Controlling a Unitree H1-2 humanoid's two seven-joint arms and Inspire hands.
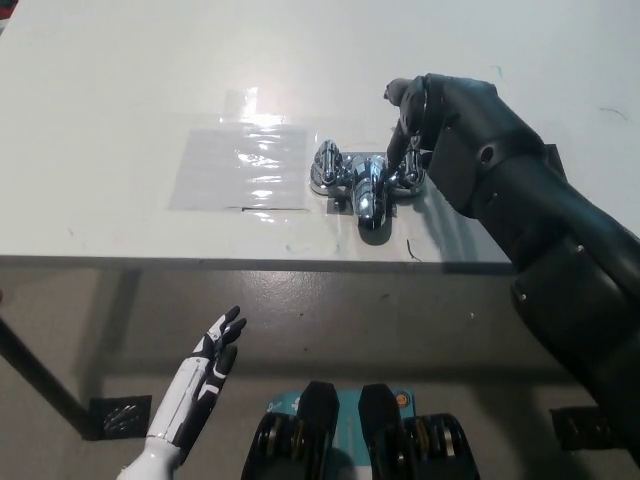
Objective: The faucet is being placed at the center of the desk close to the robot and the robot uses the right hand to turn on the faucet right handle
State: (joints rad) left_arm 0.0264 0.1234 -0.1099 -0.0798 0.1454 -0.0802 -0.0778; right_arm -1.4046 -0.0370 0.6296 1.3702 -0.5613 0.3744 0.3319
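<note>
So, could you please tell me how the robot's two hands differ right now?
The left hand is white; the right hand is black. The left hand hangs open below the edge of the desk, holding nothing; the right hand reaches over the desk to the right handle of the faucet.

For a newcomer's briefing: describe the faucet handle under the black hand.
On the white desk, near its front edge, sits a chrome faucet. Its right handle is the knob under the black right hand; the left handle stands bare, nearer the clear plastic sheet.
</note>
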